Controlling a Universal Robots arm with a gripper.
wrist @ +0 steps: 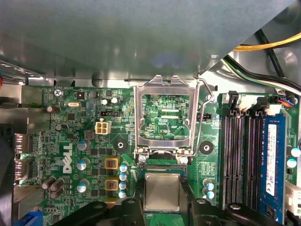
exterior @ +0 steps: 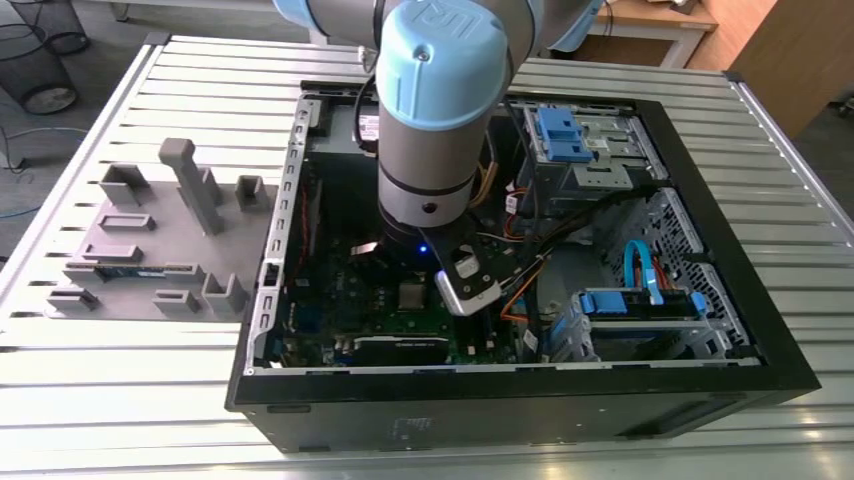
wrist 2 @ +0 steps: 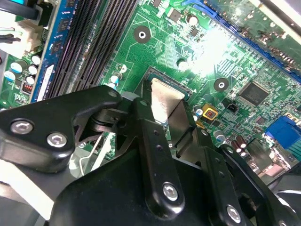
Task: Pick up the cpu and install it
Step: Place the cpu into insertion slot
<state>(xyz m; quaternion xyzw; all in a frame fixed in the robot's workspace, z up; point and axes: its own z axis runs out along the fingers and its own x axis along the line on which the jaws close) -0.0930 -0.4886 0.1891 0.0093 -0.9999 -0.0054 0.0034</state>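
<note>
Silver cpu [wrist: 162,190] is pinched in the gripper [wrist 2: 164,110] right over the open socket [wrist: 162,166], load plate [wrist: 164,81] flipped up. So it's picked up, but looks not seated or latched yet.

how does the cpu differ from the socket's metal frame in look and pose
The cpu is a solid silver square; the socket frame is a hollow metal rim with green board showing through. The cpu sits between the fingers of the gripper; the socket frame lies flipped open, untouched. Both are shiny grey metal.
</note>
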